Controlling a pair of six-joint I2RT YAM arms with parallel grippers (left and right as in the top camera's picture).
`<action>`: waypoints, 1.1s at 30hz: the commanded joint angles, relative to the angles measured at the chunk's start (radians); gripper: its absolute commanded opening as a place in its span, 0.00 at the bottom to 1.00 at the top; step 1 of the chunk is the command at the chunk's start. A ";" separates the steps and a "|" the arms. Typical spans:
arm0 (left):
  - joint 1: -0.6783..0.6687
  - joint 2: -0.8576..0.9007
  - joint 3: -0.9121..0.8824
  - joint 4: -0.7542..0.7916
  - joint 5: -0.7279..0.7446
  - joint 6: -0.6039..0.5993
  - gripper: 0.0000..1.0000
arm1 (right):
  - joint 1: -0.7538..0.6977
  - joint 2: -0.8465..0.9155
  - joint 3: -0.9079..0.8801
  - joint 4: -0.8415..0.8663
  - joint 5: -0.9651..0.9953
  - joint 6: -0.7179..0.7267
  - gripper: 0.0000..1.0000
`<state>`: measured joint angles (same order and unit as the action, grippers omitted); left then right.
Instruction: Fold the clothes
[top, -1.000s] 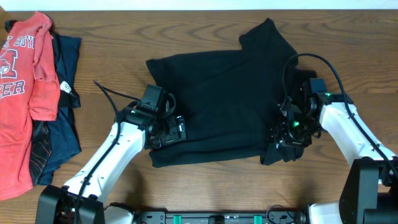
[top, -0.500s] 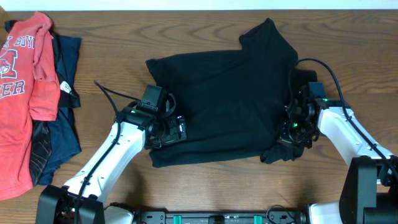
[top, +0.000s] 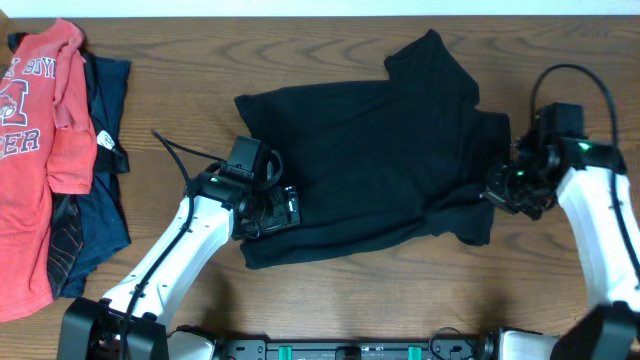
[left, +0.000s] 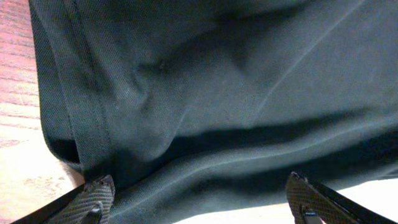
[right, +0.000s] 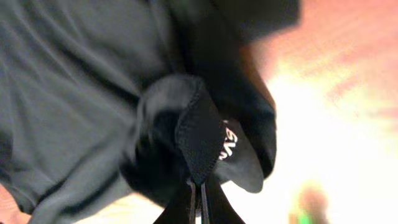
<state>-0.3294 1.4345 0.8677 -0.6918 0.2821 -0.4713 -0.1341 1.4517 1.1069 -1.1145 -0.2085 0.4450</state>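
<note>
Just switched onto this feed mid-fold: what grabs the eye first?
The black shirt sprawled across the middle of the table dominates, with the right gripper shut on a bunched fold at its right edge. The left gripper sits open over the shirt's lower left hem. At the far left, an orange-red lettered T-shirt lies on a navy garment.

Brown table with visible wood grain

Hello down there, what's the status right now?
Left gripper open over black shirt, left edge. Right gripper shut on its right corner. Red shirt and navy garment far left, nothing blocking.
</note>
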 joint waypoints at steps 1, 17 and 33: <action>0.003 0.001 0.000 -0.002 -0.002 0.006 0.90 | -0.004 -0.002 0.007 -0.058 0.073 0.073 0.01; 0.003 0.001 0.000 0.009 -0.002 0.011 0.90 | -0.138 -0.002 -0.018 -0.159 0.216 0.131 0.02; 0.003 0.001 0.000 0.025 -0.002 0.013 0.90 | -0.168 -0.002 -0.330 -0.038 0.108 0.105 0.03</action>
<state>-0.3294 1.4345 0.8677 -0.6682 0.2821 -0.4709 -0.3042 1.4509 0.8032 -1.1687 -0.0654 0.5579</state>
